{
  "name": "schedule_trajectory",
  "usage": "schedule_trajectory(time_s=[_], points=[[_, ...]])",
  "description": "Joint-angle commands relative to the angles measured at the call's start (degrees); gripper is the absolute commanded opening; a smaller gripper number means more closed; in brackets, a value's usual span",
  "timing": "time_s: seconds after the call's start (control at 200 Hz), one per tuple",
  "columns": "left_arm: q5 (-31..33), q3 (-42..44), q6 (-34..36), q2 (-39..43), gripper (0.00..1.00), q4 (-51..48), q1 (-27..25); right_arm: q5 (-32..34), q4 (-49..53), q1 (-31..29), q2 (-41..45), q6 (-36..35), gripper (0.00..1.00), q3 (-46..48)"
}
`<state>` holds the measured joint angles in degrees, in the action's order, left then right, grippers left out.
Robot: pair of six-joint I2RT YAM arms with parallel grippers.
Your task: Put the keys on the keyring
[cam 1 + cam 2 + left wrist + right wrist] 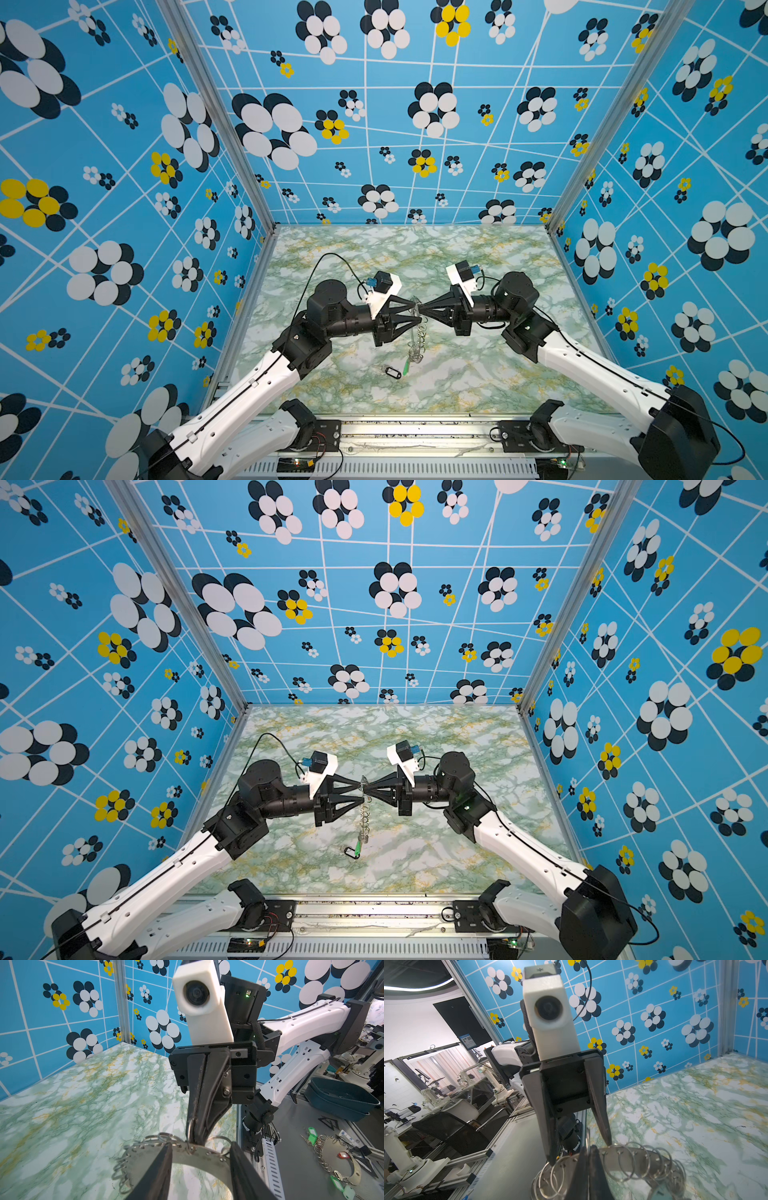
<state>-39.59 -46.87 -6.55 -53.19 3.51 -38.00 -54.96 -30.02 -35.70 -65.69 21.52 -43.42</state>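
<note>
The keyring, a grey metal disc with wire loops round its edge, hangs upright and edge-on above the table in both top views. My right gripper is shut on one wire loop at its top, which shows in the left wrist view. My left gripper faces it, open, with its fingers spread across the disc on either side of the right gripper's tip. A key with a green tag dangles from the keyring's low end. A key with a black tag lies on the table just below.
The marble-patterned table is walled on three sides by blue flowered panels. Outside the cell, the left wrist view shows a grey bench with a dark blue bin and another ring with tagged keys.
</note>
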Motion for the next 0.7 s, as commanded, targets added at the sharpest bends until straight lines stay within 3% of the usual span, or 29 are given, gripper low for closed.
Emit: schedule_trajectory(time_s=[0.0,0.275,0.7], points=[[-0.1,1.3,-0.8,0.1,0.39,3.6,0.4,-1.7,-4.1,0.3,0.4,1.1,0.00,0.2],[1.2,2.1,-0.7,0.7,0.23,4.4,0.4,-2.0,-4.1,0.3,0.5,1.3,0.00,0.0],[2.1,3.1,-0.6,3.2,0.26,5.4,1.4,-1.9,-1.8,0.3,1.2,0.0,0.00,-0.3]])
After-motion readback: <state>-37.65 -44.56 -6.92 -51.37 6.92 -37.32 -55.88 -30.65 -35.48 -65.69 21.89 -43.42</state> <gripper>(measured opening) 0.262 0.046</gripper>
